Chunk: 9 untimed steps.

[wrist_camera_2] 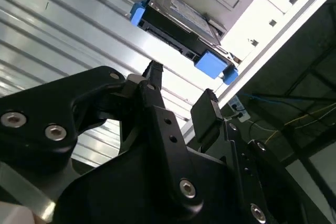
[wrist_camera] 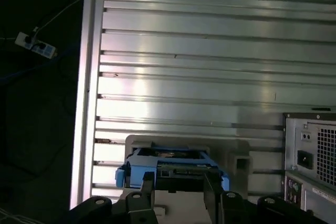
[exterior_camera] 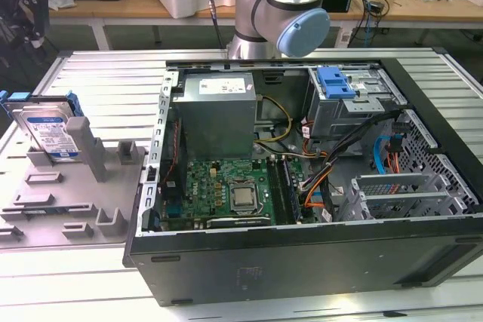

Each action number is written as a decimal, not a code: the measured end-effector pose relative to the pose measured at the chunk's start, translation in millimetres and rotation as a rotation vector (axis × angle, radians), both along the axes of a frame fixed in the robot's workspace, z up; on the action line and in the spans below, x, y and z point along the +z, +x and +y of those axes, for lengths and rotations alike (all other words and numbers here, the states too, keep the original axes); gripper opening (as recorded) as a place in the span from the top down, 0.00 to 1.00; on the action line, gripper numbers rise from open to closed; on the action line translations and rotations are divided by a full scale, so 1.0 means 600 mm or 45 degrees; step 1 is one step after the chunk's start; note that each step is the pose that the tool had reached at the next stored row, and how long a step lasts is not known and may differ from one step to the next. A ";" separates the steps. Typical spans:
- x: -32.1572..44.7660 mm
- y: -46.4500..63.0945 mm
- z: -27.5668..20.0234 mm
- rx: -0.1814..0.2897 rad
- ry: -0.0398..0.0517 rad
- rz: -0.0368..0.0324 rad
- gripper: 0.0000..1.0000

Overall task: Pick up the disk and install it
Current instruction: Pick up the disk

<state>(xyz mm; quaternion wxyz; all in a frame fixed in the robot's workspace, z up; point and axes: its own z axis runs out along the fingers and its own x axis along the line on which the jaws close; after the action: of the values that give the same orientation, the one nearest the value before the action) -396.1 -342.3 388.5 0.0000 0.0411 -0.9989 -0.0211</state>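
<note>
The disk, a silver hard drive with a blue-and-white label in a blue carrier rail, leans upright in a grey holder at the exterior view's left. My arm rises behind the computer case. In the second wrist view the gripper is open, its black fingers apart and holding nothing, with the disk some distance beyond them. In the first wrist view the disk stands edge-on in its holder, just past the open gripper.
An open computer case lies on the ribbed metal table, showing its motherboard, power supply, cables and a metal drive bay with a blue latch. The case's rear panel stands close to the holder. Benches with clutter stand behind.
</note>
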 end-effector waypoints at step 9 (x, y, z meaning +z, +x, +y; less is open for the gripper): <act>-0.001 -0.001 0.0040 0.195 -0.005 0.0010 0.50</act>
<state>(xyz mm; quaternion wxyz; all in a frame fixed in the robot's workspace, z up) -396.5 -339.9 387.7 0.0021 0.1175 -0.9929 -0.0191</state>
